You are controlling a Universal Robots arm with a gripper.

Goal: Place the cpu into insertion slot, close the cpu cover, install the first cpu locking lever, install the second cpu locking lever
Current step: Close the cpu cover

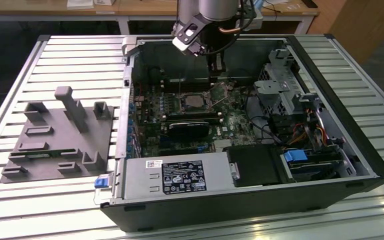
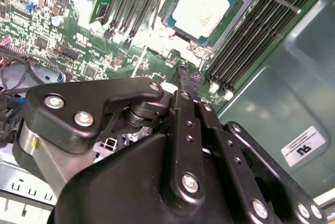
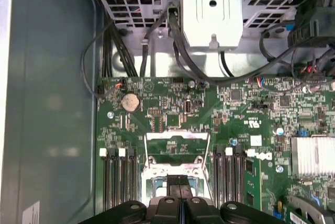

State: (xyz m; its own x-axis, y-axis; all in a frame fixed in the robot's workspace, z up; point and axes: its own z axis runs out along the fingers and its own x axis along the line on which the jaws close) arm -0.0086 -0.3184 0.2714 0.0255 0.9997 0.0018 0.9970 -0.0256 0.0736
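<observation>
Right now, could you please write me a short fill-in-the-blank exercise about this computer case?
1. The cpu lies ____ the insertion slot.
2. The hinged cpu cover stands ____.
3. The grey fixture lies on the exterior view's ____ of the case.
Missing words: in; open; left.

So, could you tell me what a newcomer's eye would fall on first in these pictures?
First comes the open computer case on the slatted table, with the gripper reaching down into it. In the second wrist view the silvery cpu lies in the insertion slot, and in the first wrist view the cpu cover stands open. A grey fixture tray sits beside the case at the exterior view's left.
</observation>
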